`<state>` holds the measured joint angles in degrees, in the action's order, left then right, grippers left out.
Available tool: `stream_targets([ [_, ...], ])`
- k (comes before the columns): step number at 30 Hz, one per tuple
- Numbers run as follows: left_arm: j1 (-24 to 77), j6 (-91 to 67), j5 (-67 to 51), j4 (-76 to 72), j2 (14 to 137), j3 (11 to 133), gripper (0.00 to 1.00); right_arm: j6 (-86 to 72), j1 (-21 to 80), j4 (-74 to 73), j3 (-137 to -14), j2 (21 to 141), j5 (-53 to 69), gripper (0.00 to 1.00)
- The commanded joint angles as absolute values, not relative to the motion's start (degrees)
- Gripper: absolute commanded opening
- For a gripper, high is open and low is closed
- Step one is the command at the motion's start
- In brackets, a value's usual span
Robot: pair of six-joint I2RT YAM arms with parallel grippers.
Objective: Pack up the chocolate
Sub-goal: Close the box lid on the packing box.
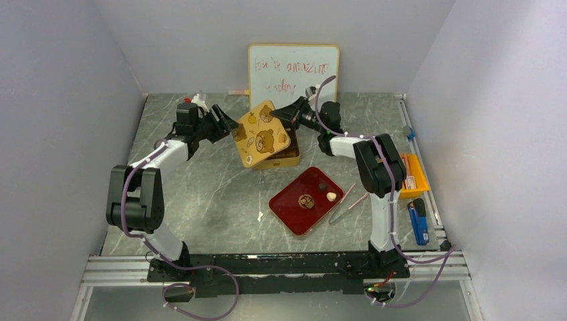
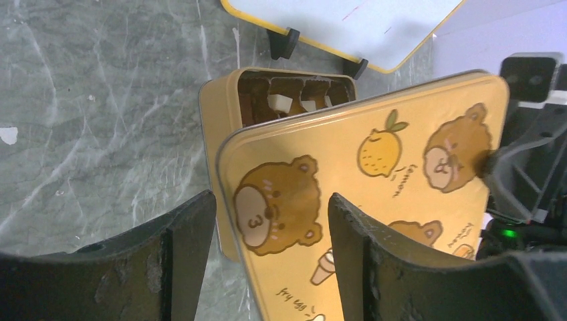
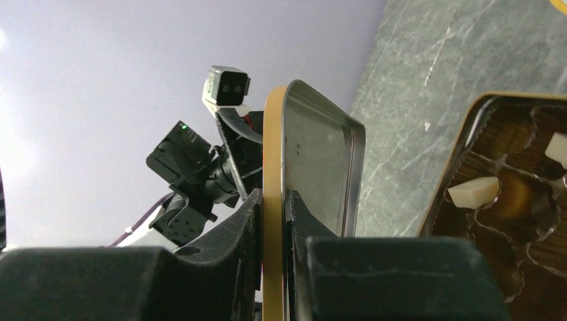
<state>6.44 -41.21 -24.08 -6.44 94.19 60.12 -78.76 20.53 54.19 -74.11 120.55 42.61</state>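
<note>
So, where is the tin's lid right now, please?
In the top view, the lid hangs tilted above the open tin, far centre, pinched by the right gripper.

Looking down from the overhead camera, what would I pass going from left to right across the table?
Left gripper → lid → tweezers → orange box.

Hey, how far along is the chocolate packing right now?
Done: several cream pieces sit in the tin. In hand: the right gripper has its jaws clamped on the lid, tilted over the tin; the left gripper is open beside it. Left: a few chocolates on the red tray, then closing.
</note>
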Motion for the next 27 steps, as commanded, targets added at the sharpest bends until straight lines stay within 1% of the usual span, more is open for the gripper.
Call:
stream_targets([
  [1,6.2,-41.4,-24.7,-10.0,91.9,59.7,0.66,-81.4,21.4,62.8,-72.1,121.1,38.3,0.00],
  [13,6.2,-42.1,-25.8,-13.0,93.4,58.6,0.66,-77.0,21.5,64.0,-69.0,121.4,31.3,0.00],
  [27,6.7,-42.5,-27.0,-15.4,95.9,57.7,0.66,-76.7,19.3,65.4,-69.7,124.5,31.1,0.00],
])
